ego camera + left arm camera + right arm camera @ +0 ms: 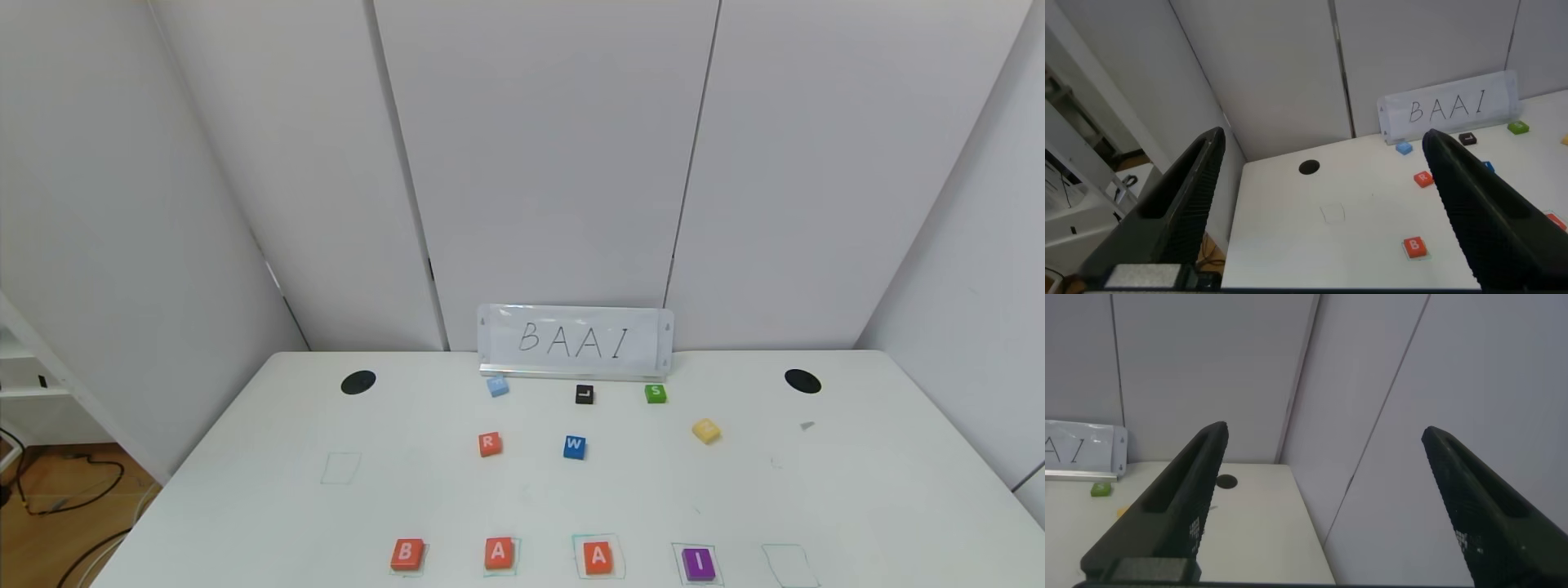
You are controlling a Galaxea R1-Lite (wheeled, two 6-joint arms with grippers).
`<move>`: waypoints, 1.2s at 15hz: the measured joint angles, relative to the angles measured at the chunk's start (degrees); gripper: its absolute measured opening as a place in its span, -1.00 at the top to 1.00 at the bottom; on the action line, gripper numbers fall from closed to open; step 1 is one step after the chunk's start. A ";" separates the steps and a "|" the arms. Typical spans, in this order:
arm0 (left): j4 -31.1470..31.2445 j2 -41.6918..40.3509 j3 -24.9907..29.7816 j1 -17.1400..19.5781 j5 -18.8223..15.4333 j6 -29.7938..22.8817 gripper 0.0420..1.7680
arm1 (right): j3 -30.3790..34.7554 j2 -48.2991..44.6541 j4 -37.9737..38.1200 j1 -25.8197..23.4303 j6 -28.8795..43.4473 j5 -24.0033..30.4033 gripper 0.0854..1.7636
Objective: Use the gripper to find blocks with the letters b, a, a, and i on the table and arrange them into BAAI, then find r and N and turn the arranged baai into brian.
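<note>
Along the front of the white table [857, 506] four blocks lie in a row: orange-red B [406, 554], orange-red A [499, 553], orange-red A [598, 558] and purple I [698, 563], most of them on thin green squares. The orange-red R block [489, 443] lies farther back. In the left wrist view the B block [1414, 247] and R block [1422, 179] show. My left gripper [1323, 204] is open and empty, held high off the table's left side. My right gripper [1323, 502] is open and empty, high off the right side. Neither shows in the head view.
A sign reading BAAI [575, 341] stands at the back. Near it lie light-blue [497, 386], black L [584, 394], green S [655, 393], yellow [706, 430] and blue W [574, 447] blocks. Two black holes [357, 381] [802, 380]. Empty green squares [340, 468] [788, 565].
</note>
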 joint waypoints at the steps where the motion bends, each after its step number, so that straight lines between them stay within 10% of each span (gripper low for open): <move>1: -0.01 -1.83 0.28 0.15 -0.02 0.05 -0.94 | 0.52 -2.65 0.57 -0.90 -0.60 1.56 -0.92; 9: -2.66 -17.42 7.17 2.79 -2.99 -0.77 -0.94 | 10.39 -17.23 -11.46 -1.60 0.72 12.87 -0.93; 14: -26.49 -20.26 22.72 2.93 -2.85 -2.52 -0.94 | 28.96 -17.91 -34.46 -1.62 0.85 17.58 -0.93; 16: -31.68 -20.42 31.29 2.93 -2.33 -3.12 -0.94 | 35.58 -17.93 -33.94 -1.62 1.73 18.16 -0.93; 18: -22.20 -20.47 34.73 2.90 -1.82 -4.17 -0.94 | 37.92 -17.98 -23.19 -1.62 4.27 18.86 -0.94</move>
